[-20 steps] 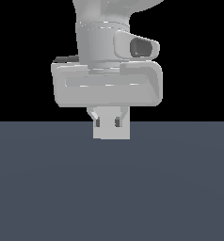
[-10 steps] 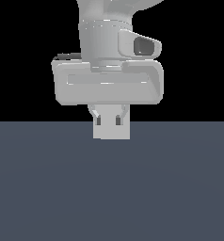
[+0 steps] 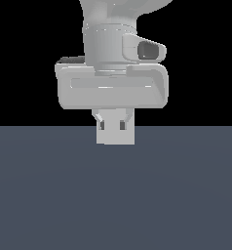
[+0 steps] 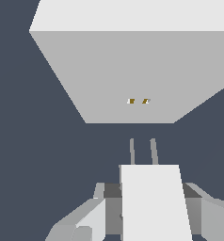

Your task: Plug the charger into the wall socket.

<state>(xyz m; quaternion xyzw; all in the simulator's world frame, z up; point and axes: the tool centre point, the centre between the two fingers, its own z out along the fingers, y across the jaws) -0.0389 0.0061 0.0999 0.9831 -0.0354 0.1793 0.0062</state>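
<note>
We grip the charger [image 4: 154, 202] in our closed gripper [image 4: 149, 214], prongs [image 4: 143, 151] facing the wall socket [image 4: 132, 75] and apart from it; next we align them with its slots [image 4: 138, 101] and push in.

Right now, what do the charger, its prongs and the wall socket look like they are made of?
The charger looks like matte off-white plastic: flat, no shine. Its prongs are thin grey strips, perhaps metal. The wall socket looks like plain pale grey plastic with two tiny brownish slots. These are renders, so all of it is a guess.
</note>
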